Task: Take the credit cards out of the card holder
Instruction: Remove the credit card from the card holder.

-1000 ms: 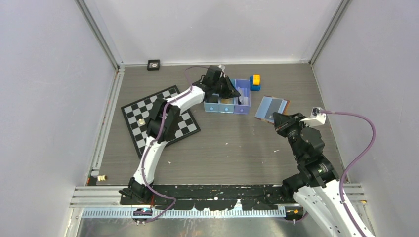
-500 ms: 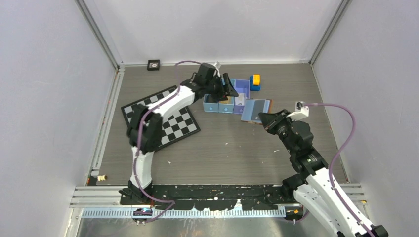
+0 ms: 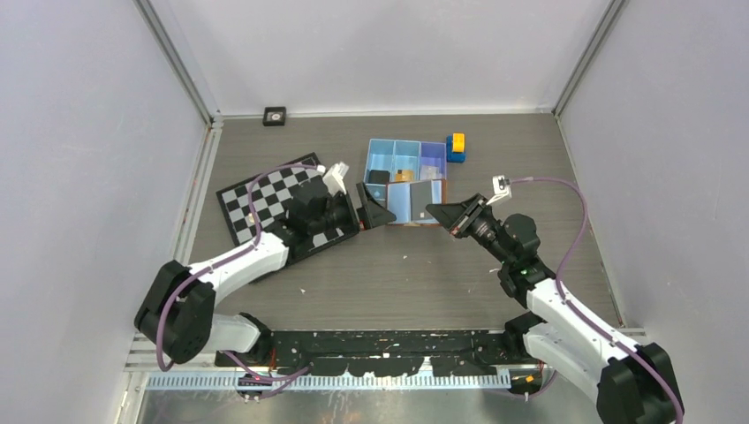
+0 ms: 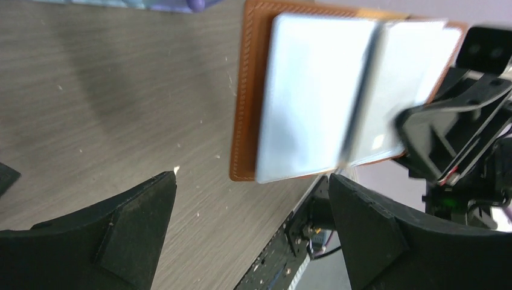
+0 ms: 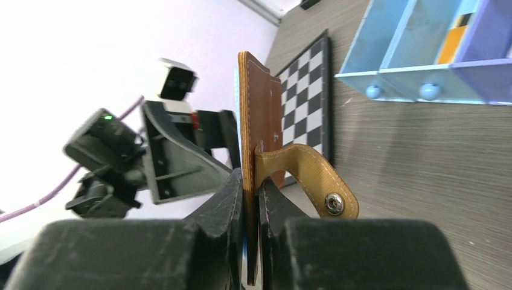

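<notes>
The brown card holder (image 3: 420, 201) is held upright just in front of the blue tray, and my right gripper (image 3: 444, 215) is shut on its right edge. In the right wrist view the card holder (image 5: 259, 103) stands edge-on, clamped in my right gripper (image 5: 252, 181), with its snap strap (image 5: 314, 181) curling aside. My left gripper (image 3: 374, 208) stands open just left of it, holding nothing. The left wrist view shows the card holder (image 4: 244, 109) with pale grey panels facing my open left gripper (image 4: 252, 178). Credit cards (image 3: 380, 177) lie in the tray's compartments.
The blue three-compartment tray (image 3: 395, 146) sits behind the holder, with a yellow-and-blue block (image 3: 456, 146) at its right end. A chessboard (image 3: 265, 199) lies under my left arm. A small black square object (image 3: 275, 115) sits by the back wall.
My left gripper pulled back from the tray to the holder's left side and opened. My right gripper carried the card holder leftward, to just in front of the tray.
</notes>
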Controlling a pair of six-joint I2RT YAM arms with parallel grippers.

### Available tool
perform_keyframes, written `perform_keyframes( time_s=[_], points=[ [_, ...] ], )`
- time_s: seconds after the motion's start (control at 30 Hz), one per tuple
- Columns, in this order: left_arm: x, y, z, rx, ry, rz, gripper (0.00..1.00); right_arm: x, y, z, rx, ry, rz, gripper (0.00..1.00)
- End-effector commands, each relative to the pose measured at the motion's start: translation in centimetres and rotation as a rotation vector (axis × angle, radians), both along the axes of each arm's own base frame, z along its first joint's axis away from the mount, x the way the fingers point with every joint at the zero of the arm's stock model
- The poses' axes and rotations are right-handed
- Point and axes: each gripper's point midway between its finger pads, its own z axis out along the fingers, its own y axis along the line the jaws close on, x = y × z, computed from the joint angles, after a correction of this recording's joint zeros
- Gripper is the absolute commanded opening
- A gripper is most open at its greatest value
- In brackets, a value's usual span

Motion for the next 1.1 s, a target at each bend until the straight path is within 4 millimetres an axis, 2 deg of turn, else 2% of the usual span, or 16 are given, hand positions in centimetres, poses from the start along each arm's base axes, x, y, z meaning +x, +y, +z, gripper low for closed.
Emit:
perform_keyframes(
  time_s=[0.0, 0.2, 0.37, 0.57, 0.67, 0.77, 0.9, 1.0, 1.07],
  points=[
    [-1.0, -1.7, 4.5, -0.197, -0.189, -0.12, 1.0, -1.6, 1.5, 5.8, 0.155, -0.191, 0.133, 0.0],
    [-1.2, -1.4, 3.8, -0.291, -0.206, -0.089, 1.0, -2.3, 1.8, 6.4, 0.203, -0.205, 0.171, 0.0],
    [-2.2, -1.4, 5.9, -0.383, -0.28, -0.125, 0.93, -1.9, 2.1, 5.6, 0.196, -0.169, 0.18, 0.01],
    [-2.9, -0.9, 7.5, -0.418, -0.356, -0.138, 0.82, -1.6, 2.8, 5.0, 0.209, -0.145, 0.212, 0.01],
    [-2.9, -0.7, 7.8, -0.433, -0.375, -0.141, 0.64, -1.1, 2.9, 4.2, 0.206, -0.119, 0.202, 0.0],
    [-2.5, -0.6, 7.4, -0.427, -0.363, -0.132, 0.4, -1.0, 3.2, 4.0, 0.209, -0.107, 0.223, 0.01],
    [-1.8, -0.2, 6.7, -0.425, -0.344, -0.109, 0.14, -0.2, 3.6, 2.9, 0.169, -0.05, 0.217, 0.01],
    [-0.5, 0.5, 5.2, -0.389, -0.279, -0.059, 0.0, 0.0, 3.3, 2.3, 0.141, -0.035, 0.193, 0.16],
    [0.2, 1.0, 4.3, -0.373, -0.251, -0.025, 0.0, 0.1, 3.0, 2.3, 0.131, -0.035, 0.175, 0.26]
  ],
)
